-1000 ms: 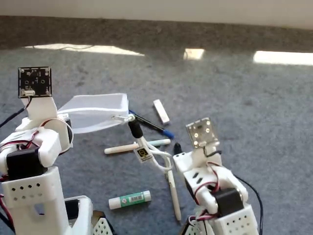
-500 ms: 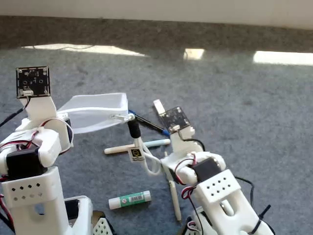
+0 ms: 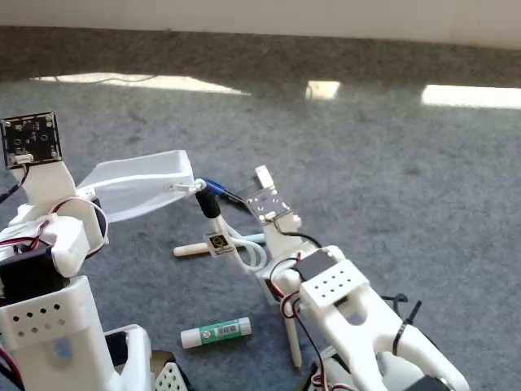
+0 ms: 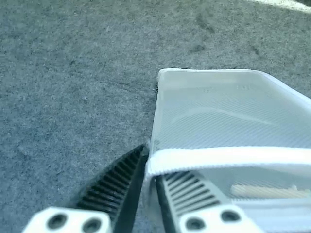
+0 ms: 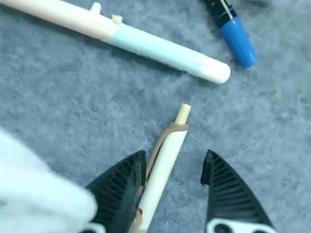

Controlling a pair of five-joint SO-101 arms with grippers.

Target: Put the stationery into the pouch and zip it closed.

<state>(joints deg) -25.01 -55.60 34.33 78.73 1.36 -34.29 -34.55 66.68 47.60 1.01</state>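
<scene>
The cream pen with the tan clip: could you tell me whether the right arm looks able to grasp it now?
Probably yes. The right gripper is open, the cream pen lies between its jaws, close to one, and nothing else sits there; the two-tone pen and blue marker lie apart.

Open mesh pouch (image 3: 142, 187); cream pen (image 5: 163, 160), glue stick (image 3: 216, 331) lie outside.

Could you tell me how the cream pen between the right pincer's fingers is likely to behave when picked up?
The cream pen looks slim and straight, so it should probably lift stiffly and feel light. Its round barrel may roll if nudged, though the clip could check that. Its smooth surface might slip in the right pincer.
</scene>
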